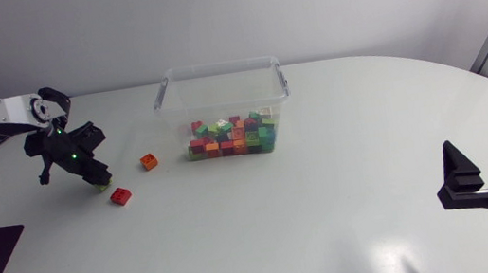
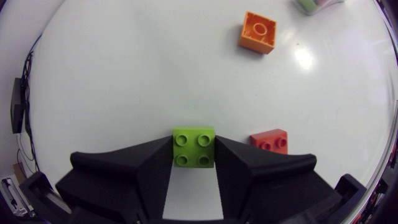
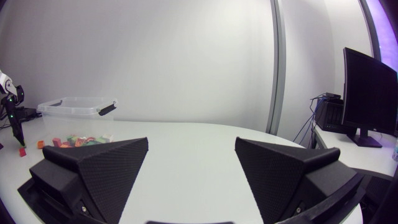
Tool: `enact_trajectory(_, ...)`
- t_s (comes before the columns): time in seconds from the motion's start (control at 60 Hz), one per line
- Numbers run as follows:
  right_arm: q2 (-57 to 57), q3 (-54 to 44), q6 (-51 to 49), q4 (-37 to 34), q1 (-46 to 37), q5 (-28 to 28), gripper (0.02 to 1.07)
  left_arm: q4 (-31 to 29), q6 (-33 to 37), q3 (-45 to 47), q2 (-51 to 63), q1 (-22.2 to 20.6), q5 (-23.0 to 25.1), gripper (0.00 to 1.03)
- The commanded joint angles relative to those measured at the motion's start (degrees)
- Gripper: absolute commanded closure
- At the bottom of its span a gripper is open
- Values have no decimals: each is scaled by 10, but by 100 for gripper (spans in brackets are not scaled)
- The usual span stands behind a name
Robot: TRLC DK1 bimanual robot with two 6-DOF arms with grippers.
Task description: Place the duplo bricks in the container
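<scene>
Your left gripper (image 2: pixel 194 147) is clamped on the green brick (image 2: pixel 194 150), one finger on each of two opposite sides, studs facing up. It sits near the table's left edge. Whether the brick has cleared the surface I cannot tell.

The relation that matters is the line to the container (image 1: pixel 223 101). It stands by the middle of the table's far edge, already holding a layer of mixed bricks. From your left gripper it lies ahead and off to the right, past the orange brick (image 2: pixel 257 32). The carry should therefore run diagonally towards the far edge and needs height to clear the container's near wall.

The red brick (image 2: pixel 270 140) lies just beside the gripper's right finger, so I judge that a low sideways start could knock it. Go up first.

Your right gripper (image 1: pixel 483 168) is at the table's near right corner, fingers apart and empty, well apart from every loose brick. The left arm is clearly the nearer one for both remaining bricks.
</scene>
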State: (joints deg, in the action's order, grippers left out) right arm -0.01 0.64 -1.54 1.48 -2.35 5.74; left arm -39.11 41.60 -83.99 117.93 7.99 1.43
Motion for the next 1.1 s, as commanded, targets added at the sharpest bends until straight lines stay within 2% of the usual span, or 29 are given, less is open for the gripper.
enact_trajectory(0.0,-3,-9,10,-2,2,-3,6,-15,-13,7,-88,-17,6,77)
enact_trajectory(0.1,-3,-9,10,-2,2,-3,6,-28,-39,12,-174,-43,7,77)
enact_trajectory(0.217,-3,-9,10,-2,2,-3,6,-55,-77,5,-253,-91,16,77)
enact_trajectory(0.433,-3,-9,10,-2,2,-3,6,-56,-164,-21,-283,-179,23,77)
enact_trajectory(0.567,-3,-9,10,-2,2,-3,6,-11,-214,-29,-259,-223,23,77)
enact_trajectory(0.667,-3,-9,10,-2,2,-3,6,64,-246,-20,-250,-256,23,77)
enact_trajectory(0.733,-3,-9,10,-2,2,-3,6,88,-260,-20,-246,-268,23,77)
enact_trajectory(0.933,-3,-9,10,-2,2,-3,6,178,-299,-42,-176,-292,16,77)
enact_trajectory(1.083,-3,-9,10,-2,2,-3,6,179,-318,-87,-131,-289,15,77)
